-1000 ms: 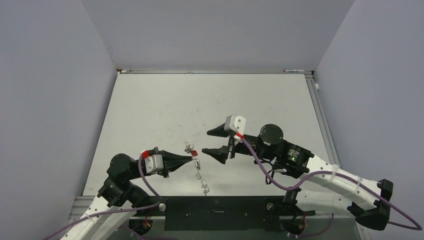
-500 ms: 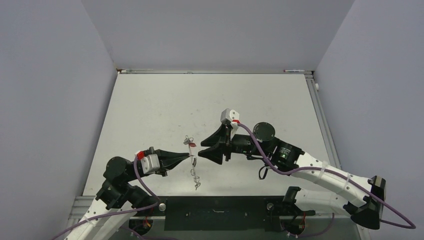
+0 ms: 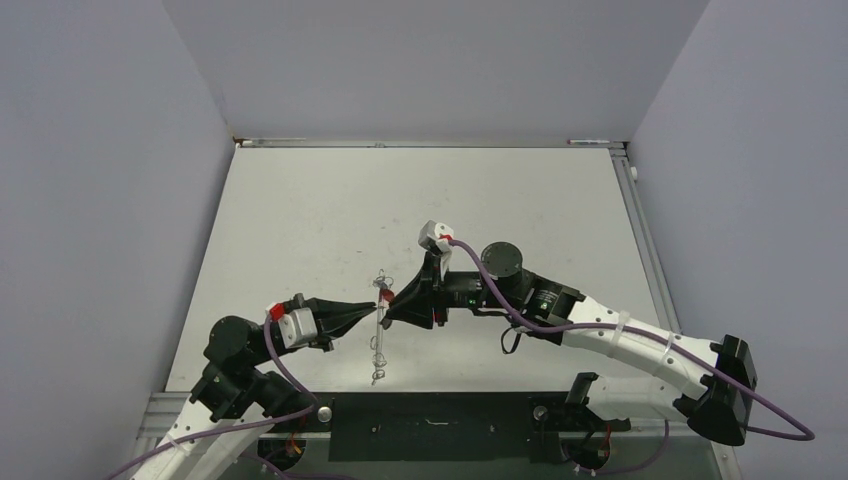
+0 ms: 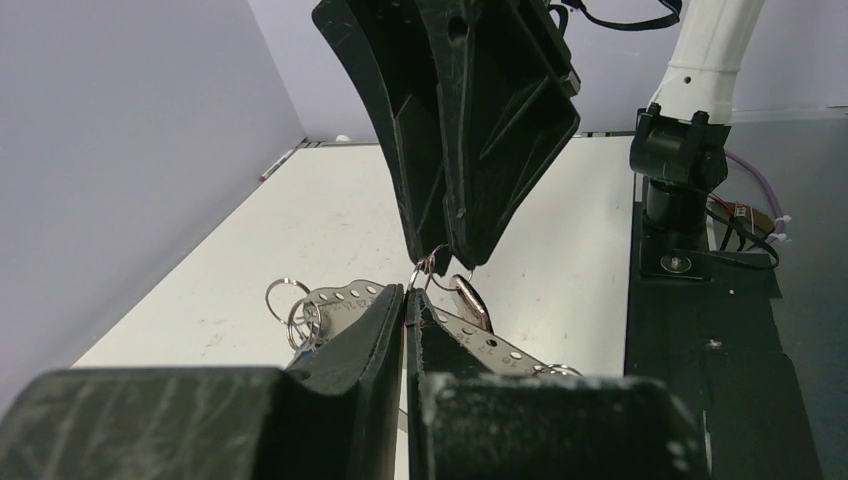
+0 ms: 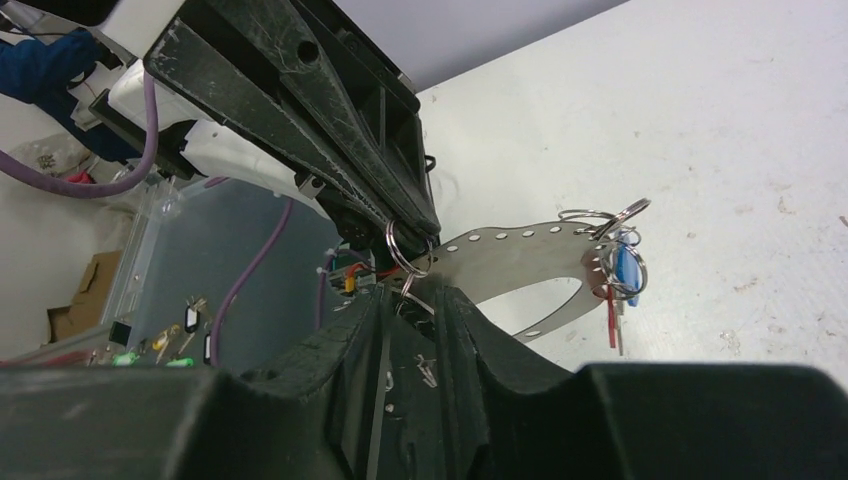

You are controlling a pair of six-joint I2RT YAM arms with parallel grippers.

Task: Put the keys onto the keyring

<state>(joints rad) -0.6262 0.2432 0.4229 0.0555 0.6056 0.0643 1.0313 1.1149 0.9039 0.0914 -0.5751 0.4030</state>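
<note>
Top external: L gripper (image 3: 378, 311) clamped on keyring (image 3: 377, 345), dangling in mid-air. Left wrist: R gripper (image 4: 445, 262) narrow at same ring, grip unclear. Right wrist: keys (image 5: 622, 272) hang at far end; 2 opposed pulls could twist ring free.

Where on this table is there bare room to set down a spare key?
The table is bare across its whole far half, up to the back wall, and along both side edges. It is crowded at the near middle, where the left gripper and right gripper meet tip to tip at the keyring, keys dangling from it.
</note>
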